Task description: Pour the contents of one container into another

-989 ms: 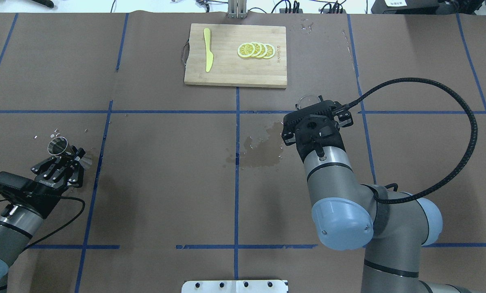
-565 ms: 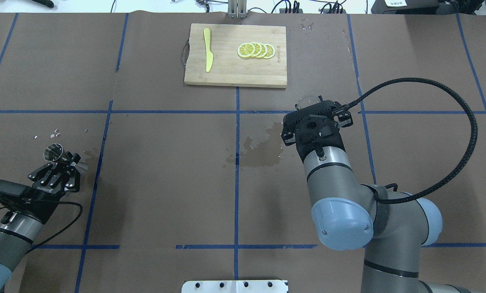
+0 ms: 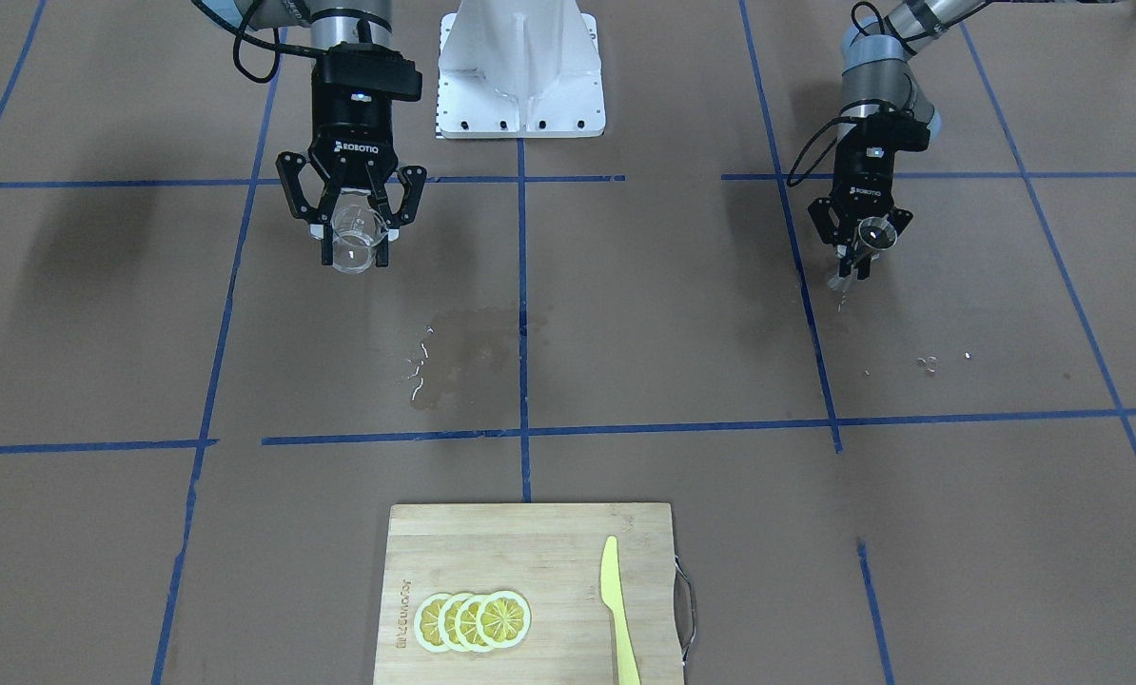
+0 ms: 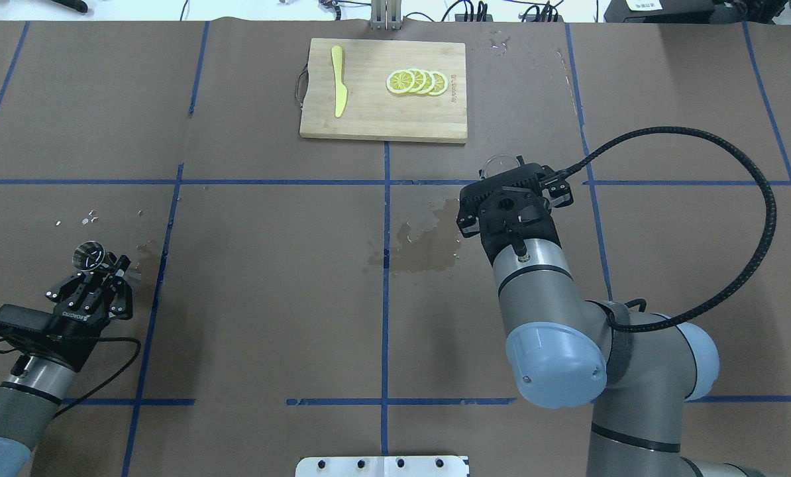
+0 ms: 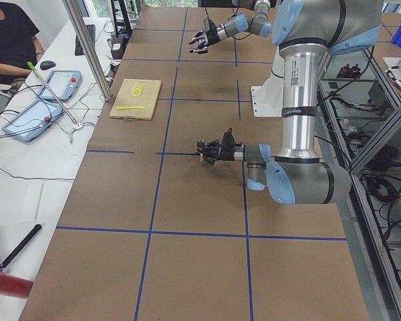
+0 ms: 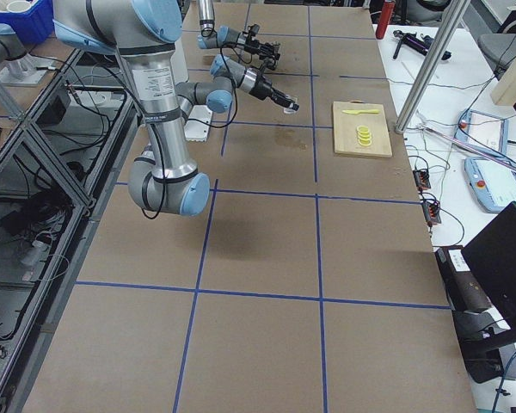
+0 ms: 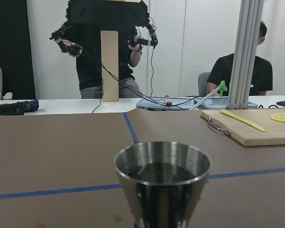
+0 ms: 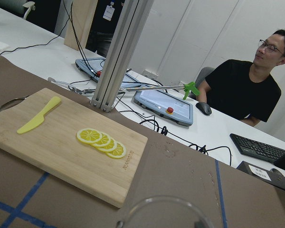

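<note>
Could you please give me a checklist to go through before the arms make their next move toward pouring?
1. Right tool shut on glass cup: ok.
2. Left tool shut on jigger: ok.
3. Jigger mouth upward, seen from the left wrist: ok.
4. Glass cup over the jigger: not ok, they are far apart, at opposite sides.
5. Liquid in the glass cup: cannot tell.
6. Table dry: not ok, wet patch near the middle.
</note>
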`<state>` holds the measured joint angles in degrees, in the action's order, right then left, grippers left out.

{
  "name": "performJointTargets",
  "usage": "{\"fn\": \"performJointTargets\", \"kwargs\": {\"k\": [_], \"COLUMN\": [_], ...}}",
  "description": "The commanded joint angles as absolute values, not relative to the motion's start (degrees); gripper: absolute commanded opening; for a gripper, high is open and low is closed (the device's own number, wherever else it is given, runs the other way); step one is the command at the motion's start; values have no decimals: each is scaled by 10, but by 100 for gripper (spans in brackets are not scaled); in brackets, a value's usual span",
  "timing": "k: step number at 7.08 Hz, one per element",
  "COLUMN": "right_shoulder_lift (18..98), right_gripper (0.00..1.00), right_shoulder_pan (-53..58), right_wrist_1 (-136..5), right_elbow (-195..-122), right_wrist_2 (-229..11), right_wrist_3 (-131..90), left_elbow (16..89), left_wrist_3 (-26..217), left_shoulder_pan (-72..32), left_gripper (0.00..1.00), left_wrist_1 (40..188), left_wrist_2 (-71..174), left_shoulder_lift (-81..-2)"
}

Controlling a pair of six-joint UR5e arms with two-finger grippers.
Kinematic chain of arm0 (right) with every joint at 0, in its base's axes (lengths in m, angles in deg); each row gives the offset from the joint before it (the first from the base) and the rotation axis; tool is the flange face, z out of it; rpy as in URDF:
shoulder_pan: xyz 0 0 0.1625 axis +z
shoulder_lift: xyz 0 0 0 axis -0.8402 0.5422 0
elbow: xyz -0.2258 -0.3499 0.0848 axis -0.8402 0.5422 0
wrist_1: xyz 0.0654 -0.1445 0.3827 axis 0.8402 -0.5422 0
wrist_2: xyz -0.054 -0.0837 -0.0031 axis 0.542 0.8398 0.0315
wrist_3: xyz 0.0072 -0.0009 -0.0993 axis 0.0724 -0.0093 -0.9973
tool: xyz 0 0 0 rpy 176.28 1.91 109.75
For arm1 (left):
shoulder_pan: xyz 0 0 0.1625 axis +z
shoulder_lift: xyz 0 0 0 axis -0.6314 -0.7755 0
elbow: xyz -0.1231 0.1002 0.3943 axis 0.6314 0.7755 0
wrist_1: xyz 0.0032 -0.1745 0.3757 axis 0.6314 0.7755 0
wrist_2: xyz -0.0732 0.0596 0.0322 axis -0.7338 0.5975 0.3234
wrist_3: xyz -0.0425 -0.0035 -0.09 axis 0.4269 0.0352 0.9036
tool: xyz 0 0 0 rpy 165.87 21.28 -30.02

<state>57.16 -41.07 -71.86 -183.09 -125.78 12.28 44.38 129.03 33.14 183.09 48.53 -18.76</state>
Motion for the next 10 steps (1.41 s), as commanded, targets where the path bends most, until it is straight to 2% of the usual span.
{"fn": "performJointTargets", "kwargs": {"k": [1,10], "right_shoulder_lift": [571,570], "right_gripper": [3,3], "right_shoulder_pan": [-411,-412], "right_wrist_1": [-719,-719], "right_elbow": [-1831,-1830], "right_wrist_2": [-1258,-1258], "right_wrist_3": [123,125], "left_elbow": [444,441], "left_wrist_3": [1286,1297], "left_shoulder_pan": [339,344], "left_gripper": [0,0], "left_wrist_1": [1832,1833], "left_wrist_2": [484,450], "left_shoulder_lift": [-189,-189]}}
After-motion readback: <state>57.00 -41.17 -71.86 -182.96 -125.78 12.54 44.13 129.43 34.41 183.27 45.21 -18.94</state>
